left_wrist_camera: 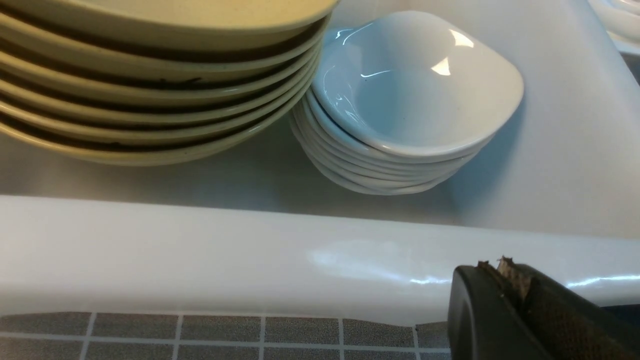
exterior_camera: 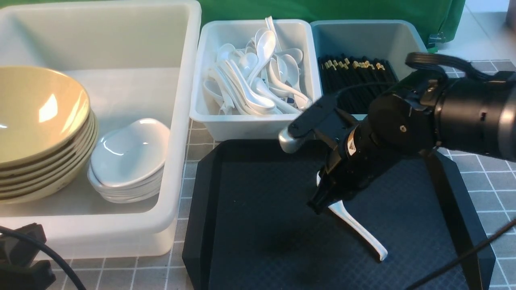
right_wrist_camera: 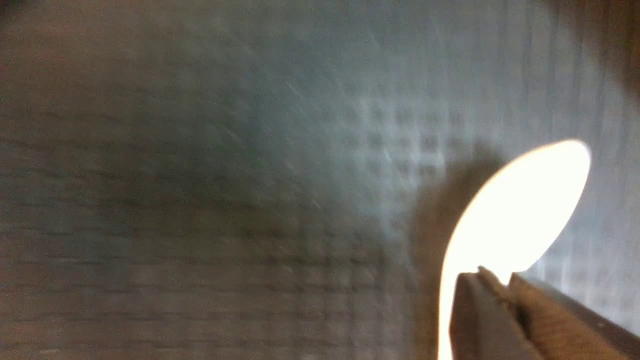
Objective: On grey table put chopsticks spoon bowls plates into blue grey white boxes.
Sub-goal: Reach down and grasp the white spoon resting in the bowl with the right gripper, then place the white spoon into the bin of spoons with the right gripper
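My right gripper (exterior_camera: 318,205) hangs over the black tray, shut on a white spoon (exterior_camera: 358,227) whose handle slants down toward the tray. In the blurred right wrist view the spoon's scoop (right_wrist_camera: 520,210) glows beyond the nearly closed gripper (right_wrist_camera: 495,277). My left gripper (left_wrist_camera: 505,267) is shut on nothing, just outside the front rim of the white tub (left_wrist_camera: 200,250). Inside the tub (exterior_camera: 177,121) stand stacked yellow bowls (exterior_camera: 36,108) (left_wrist_camera: 150,75) and white plates (exterior_camera: 129,153) (left_wrist_camera: 410,80). Several spoons fill the grey-white box (exterior_camera: 250,129). Chopsticks (exterior_camera: 354,70) lie in the blue box (exterior_camera: 363,36).
The black tray (exterior_camera: 258,193) lies on the grey table (exterior_camera: 492,181) in front of the two small boxes. A cable (exterior_camera: 455,257) crosses the tray's right corner. Part of the left arm shows at the bottom left.
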